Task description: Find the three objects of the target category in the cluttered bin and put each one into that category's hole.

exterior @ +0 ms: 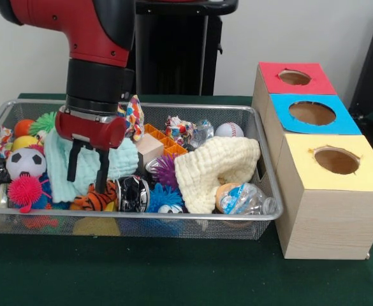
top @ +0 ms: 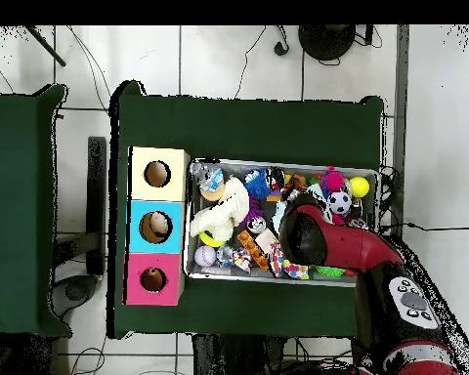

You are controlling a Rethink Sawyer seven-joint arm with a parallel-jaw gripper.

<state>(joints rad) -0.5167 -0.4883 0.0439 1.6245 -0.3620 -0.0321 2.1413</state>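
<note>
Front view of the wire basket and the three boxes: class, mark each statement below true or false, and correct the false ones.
1. The pincer hangs open above the orange tiger. True.
2. The red-topped box stands nearest the camera. False: the yellow-topped box is nearest; the red one is farthest.
3. A cream cloth lies in the wire basket. True.
4. The soccer ball lies outside the basket on the green table. False: it lies inside the basket, at its left end.
5. The blue-topped box stands between the red and yellow ones. True.
</note>
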